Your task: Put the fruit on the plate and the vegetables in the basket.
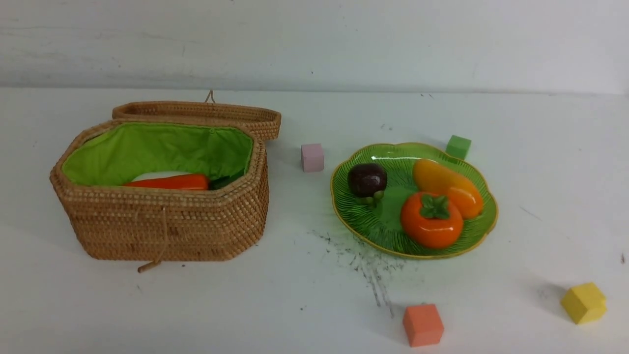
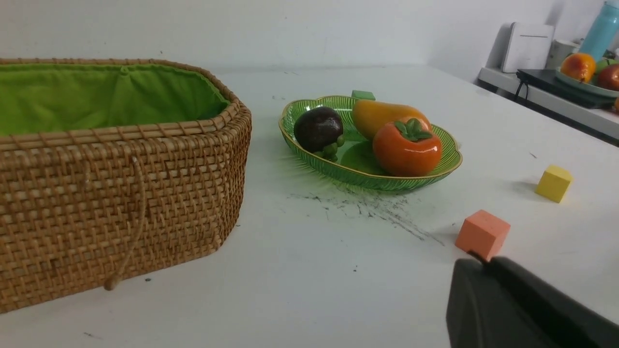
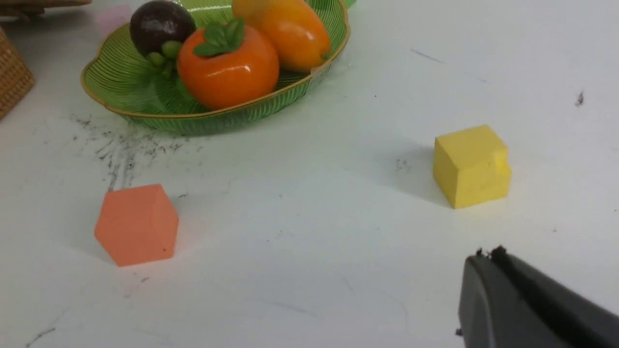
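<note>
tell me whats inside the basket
Inside the basket, green lining, a carrot and a bit of white radish behind it show. The front wall hides the floor, but a bit of what looks like a cucumber shows right of the carrot.

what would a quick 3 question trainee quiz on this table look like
1. How many fruits lie on the plate?
2. True or false: the basket has its lid shut.
3. Which cube sits between basket and plate: A pink, B yellow, C orange?

Key:
1. Three: mangosteen, mango, persimmon.
2. False; the lid is open behind it, and a carrot shows inside.
3. A, the pink cube.
</note>
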`<state>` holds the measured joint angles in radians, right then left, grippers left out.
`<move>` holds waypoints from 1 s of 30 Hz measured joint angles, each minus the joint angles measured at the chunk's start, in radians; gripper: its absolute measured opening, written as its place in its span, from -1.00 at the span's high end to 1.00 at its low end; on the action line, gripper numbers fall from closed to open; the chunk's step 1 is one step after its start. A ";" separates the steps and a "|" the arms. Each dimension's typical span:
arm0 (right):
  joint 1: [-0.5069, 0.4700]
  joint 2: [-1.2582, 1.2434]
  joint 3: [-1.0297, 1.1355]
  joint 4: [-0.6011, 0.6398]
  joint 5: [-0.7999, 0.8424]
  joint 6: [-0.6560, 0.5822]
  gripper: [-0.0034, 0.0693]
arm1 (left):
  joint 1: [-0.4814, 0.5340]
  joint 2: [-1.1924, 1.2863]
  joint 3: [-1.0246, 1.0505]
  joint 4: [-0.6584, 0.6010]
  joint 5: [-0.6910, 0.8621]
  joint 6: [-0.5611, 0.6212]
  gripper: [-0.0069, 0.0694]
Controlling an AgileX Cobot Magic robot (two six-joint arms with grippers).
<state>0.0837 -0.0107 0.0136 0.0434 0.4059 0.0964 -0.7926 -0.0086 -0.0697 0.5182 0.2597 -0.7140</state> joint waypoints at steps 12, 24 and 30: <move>0.000 -0.001 0.001 0.000 -0.002 0.004 0.94 | 0.000 0.000 0.000 0.000 0.000 -0.001 0.81; 0.000 -0.001 0.001 0.002 -0.004 0.009 0.92 | 0.000 0.000 0.000 0.000 0.000 -0.001 0.80; 0.000 -0.001 0.001 0.002 -0.005 0.010 0.91 | 0.097 0.000 0.000 -0.158 -0.013 0.099 0.80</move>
<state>0.0837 -0.0115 0.0146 0.0457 0.4009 0.1066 -0.6960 -0.0086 -0.0697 0.3607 0.2463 -0.6152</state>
